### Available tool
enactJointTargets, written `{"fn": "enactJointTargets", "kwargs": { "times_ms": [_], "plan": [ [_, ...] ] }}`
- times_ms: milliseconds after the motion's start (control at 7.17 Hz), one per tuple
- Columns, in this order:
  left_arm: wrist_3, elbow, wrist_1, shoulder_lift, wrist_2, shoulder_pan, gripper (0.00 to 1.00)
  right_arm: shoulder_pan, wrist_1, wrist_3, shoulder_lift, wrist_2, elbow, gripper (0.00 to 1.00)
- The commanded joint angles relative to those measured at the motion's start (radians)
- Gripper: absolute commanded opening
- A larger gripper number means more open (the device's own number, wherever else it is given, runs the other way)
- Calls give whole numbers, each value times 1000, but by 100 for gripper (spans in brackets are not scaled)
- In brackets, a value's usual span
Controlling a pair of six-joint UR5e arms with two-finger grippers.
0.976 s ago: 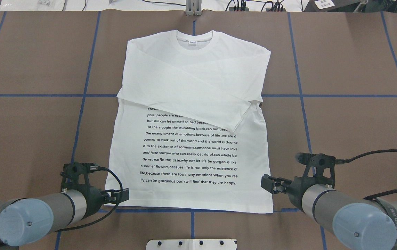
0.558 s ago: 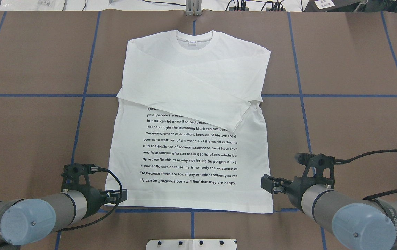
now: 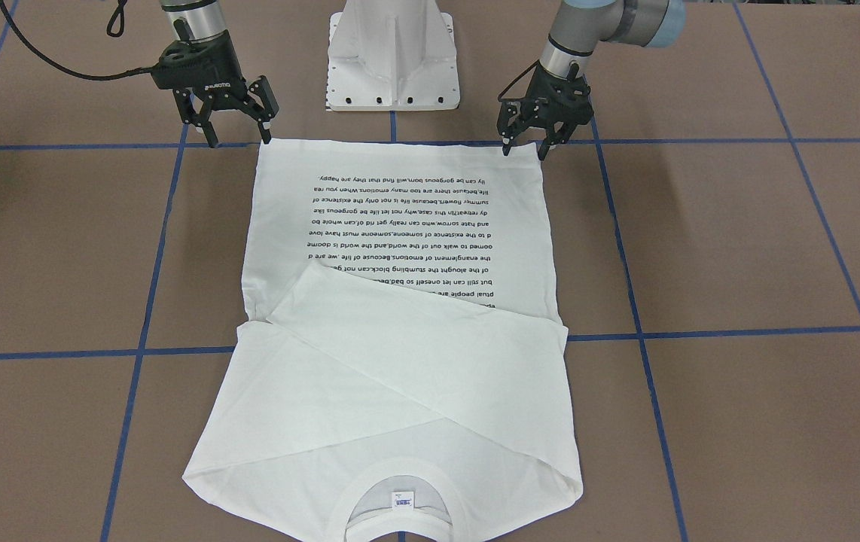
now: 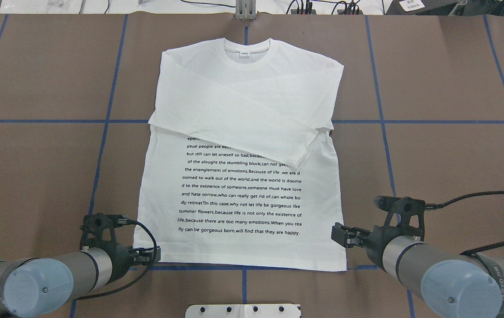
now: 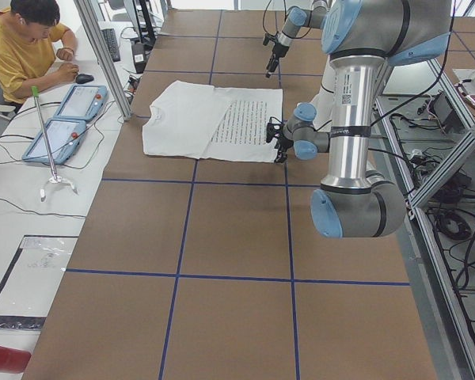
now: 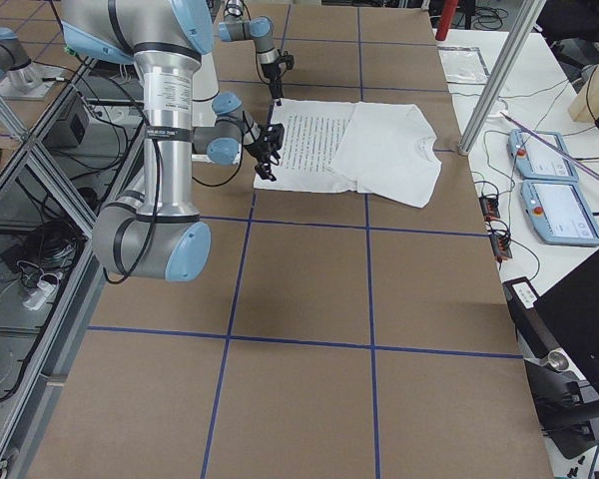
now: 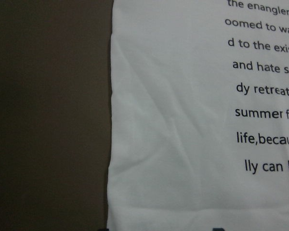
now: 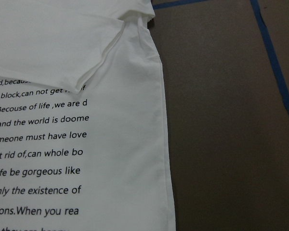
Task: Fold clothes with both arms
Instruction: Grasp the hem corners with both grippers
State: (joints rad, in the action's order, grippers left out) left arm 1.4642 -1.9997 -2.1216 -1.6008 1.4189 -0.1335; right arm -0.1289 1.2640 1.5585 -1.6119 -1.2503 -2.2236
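**Left gripper** [image 3: 526,144]: fingers spread wide and empty, tips pointing down at the hem's 7 o'clock corner (clock read on the overhead view). One finger is over the cloth and the other over bare table [image 4: 35,168]. Whether they touch the fabric, I cannot tell.

**Right gripper** [image 3: 240,138]: fingers likewise wide and holding nothing. They straddle the 5 o'clock hem corner, one tip at the cloth's edge and the other outside it.

**T-shirt** [image 4: 243,194]: white, long-sleeved, flat at mid-table with the printed text [image 4: 241,196] facing up.
- The collar [image 4: 247,46] is at 12 o'clock, with the neck label [image 4: 244,54] inside it.
- The hem [image 4: 243,260] is at 6 o'clock, nearest the robot.
- The sleeves [image 4: 234,128] are folded across the chest and overlap; one cuff reaches toward 4 o'clock over the upper lines of print.

**Step in hand (judged):** the sleeves are in, and both grippers are placed at the hem corners for the bottom-to-top fold.

**Next move calls for (judged):** lowering until a fingertip slips under each corner, then pinching both layers. The two grippers would then lift evenly and carry the hem toward 12 o'clock in step, so the cloth does not skew or drag the sleeves.
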Motion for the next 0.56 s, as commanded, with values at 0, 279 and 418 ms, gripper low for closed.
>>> {"fn": "enactJointTargets", "kwargs": {
  "times_ms": [0, 279, 418],
  "plan": [
    [1, -1, 0, 7, 0, 11, 76, 3, 0, 0, 0, 6, 1, 100],
    [1, -1, 0, 9, 0, 12, 65, 12, 2, 0, 0, 15, 1, 100],
    [2, -2, 0, 7, 0, 12, 34, 12, 2, 0, 0, 17, 1, 100]
  ]
}}
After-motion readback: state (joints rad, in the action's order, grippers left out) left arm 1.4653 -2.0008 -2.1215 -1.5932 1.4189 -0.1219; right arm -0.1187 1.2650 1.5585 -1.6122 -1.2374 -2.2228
